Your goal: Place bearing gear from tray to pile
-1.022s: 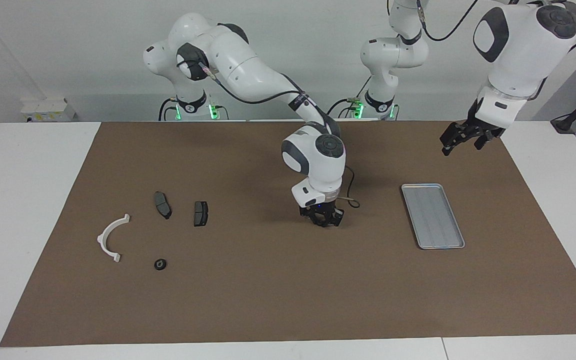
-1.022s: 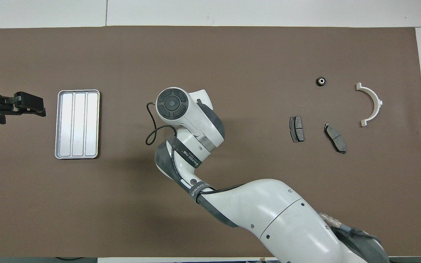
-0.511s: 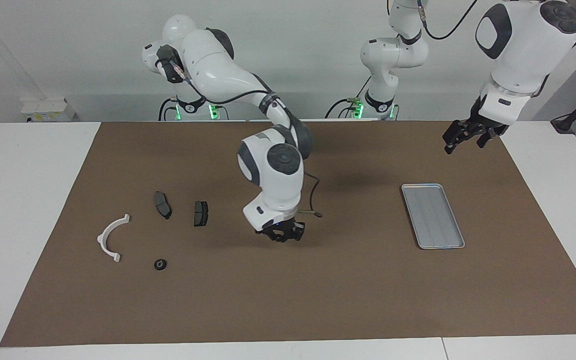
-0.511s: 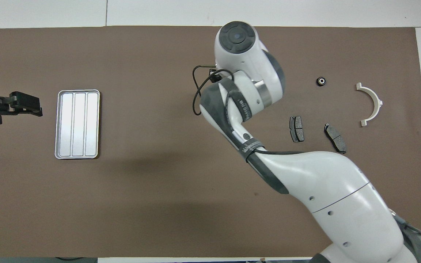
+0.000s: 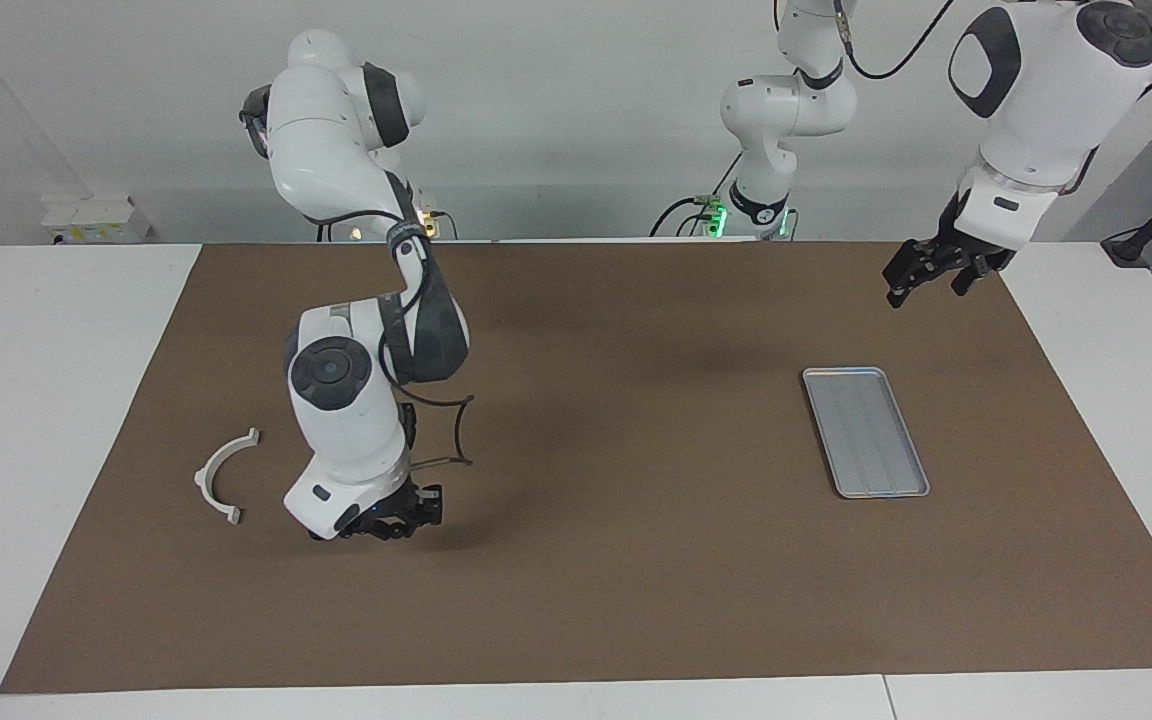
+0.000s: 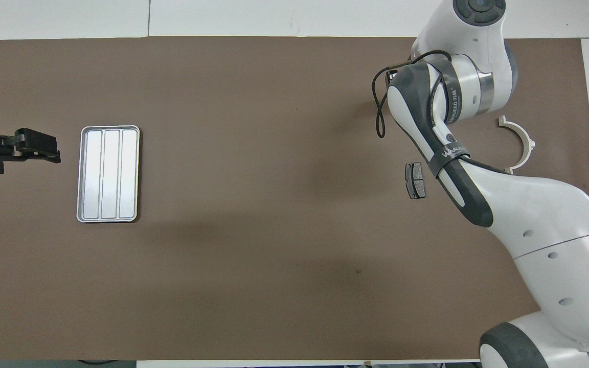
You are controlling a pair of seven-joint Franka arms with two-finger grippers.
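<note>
The silver ribbed tray (image 5: 866,432) lies on the brown mat toward the left arm's end, with nothing in it; it also shows in the overhead view (image 6: 108,174). The pile lies toward the right arm's end: the white half-ring bracket (image 5: 226,478) (image 6: 522,145) and one dark brake pad (image 6: 415,180) show. The second pad and the small black bearing gear are hidden by the right arm. My right gripper (image 5: 391,525) hangs low over the mat beside the bracket. My left gripper (image 5: 921,272) (image 6: 34,148) waits in the air by the tray.
The brown mat (image 5: 616,600) covers most of the white table. The right arm's white forearm (image 6: 529,214) stretches across the pile area in the overhead view.
The right arm has swung from the middle of the mat to the pile and risen, now covering the small black ring and a brake pad. The left arm has hardly moved.
</note>
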